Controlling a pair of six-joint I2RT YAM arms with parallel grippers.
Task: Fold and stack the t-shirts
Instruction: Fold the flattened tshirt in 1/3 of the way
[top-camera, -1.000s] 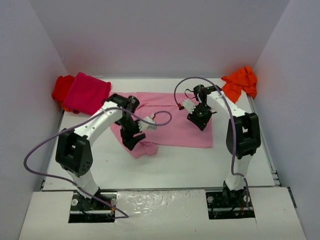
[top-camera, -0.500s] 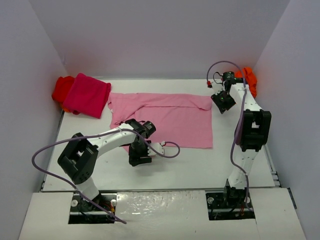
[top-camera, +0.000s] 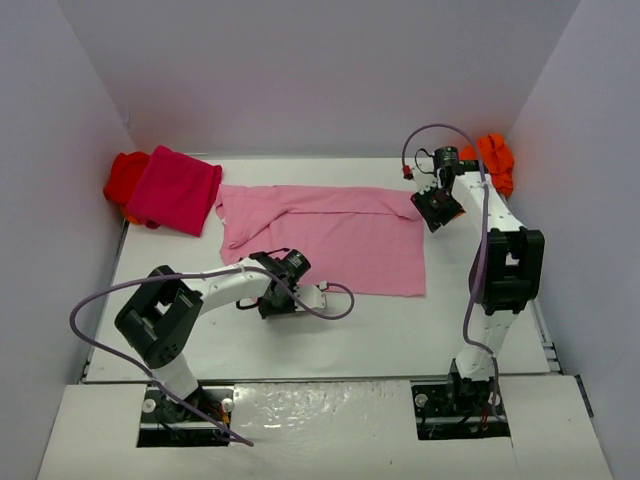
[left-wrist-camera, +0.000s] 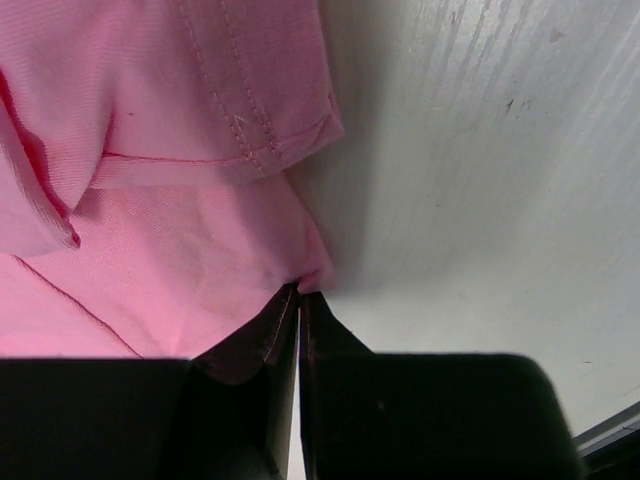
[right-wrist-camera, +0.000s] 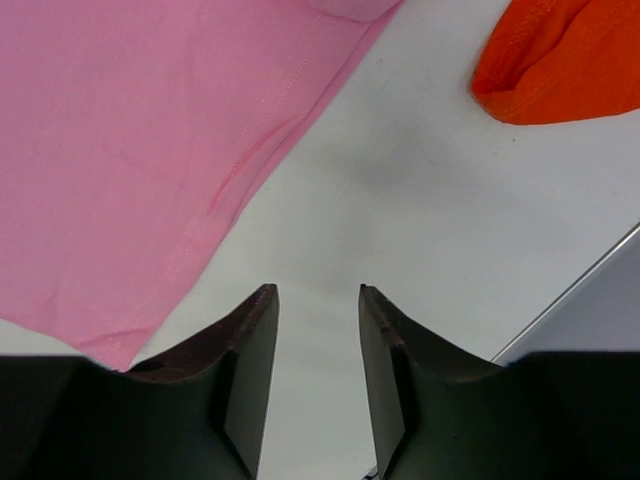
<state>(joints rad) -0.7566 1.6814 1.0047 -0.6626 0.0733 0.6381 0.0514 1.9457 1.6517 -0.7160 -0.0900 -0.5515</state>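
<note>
Edge of pink t-shirt (top-camera: 340, 235) pinched in left hand (left-wrist-camera: 299, 298) — right hand (right-wrist-camera: 318, 300) parted, orange t-shirt (right-wrist-camera: 560, 60) nearby.

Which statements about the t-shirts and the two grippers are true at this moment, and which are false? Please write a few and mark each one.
1. The left gripper is shut on an edge of the light pink t-shirt. True.
2. The right gripper holds the orange t-shirt. False: it is open and holds nothing; that shirt lies apart from it.
3. The magenta t-shirt lies partly over the red t-shirt. True.
4. The light pink t-shirt is folded into a small square. False: it lies spread out on the table.
</note>
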